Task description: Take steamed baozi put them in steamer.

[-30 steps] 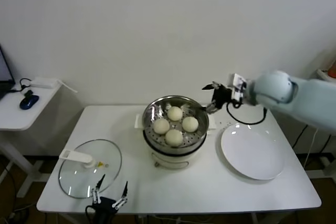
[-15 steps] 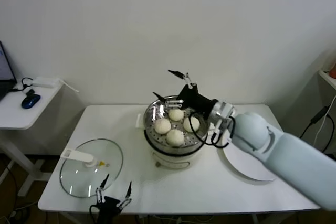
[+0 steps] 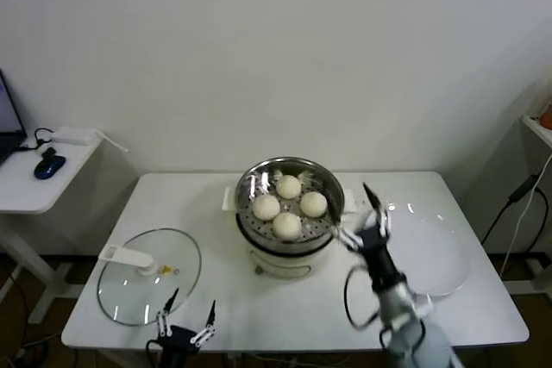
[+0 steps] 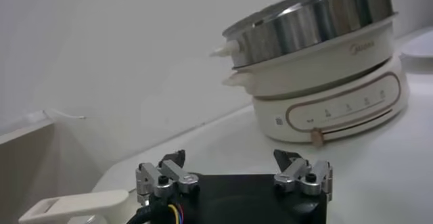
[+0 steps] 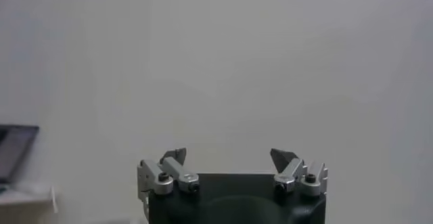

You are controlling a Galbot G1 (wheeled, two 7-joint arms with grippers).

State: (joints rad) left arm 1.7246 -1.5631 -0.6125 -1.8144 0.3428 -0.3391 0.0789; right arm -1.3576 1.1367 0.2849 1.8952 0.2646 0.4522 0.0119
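The steamer (image 3: 289, 213) stands upright near the middle of the white worktop (image 3: 293, 299), its open mouth facing straight up. It is round, so it has no long axis to speak of; its control panel faces the front edge of the worktop. Four buns (image 3: 288, 205) sit inside on the perforated tray, close together in a diamond: one at the back, one at the front, one to each side.

The right pincer (image 3: 362, 213) is raised just in front of and to the right of the steamer, its fingers apart and pointing up and away, holding nothing. Its wrist view shows mostly bare wall beyond the spread fingers. The left pincer (image 3: 184, 321) rests low at the front edge of the worktop, fingers apart and empty, just in front of the glass lid (image 3: 148, 275).

The lid lies flat on the left part of the worktop, its white handle (image 3: 126, 257) pointing left. A white plate (image 3: 431, 256) lies to the right of the steamer, partly behind the right arm. The wall behind is plain white. A small side table (image 3: 39, 183) on the left carries a dark mouse (image 3: 47, 164).

In the left wrist view the steamer's cream base (image 4: 331, 97) shows a row of small markings and a brand mark too small to read.
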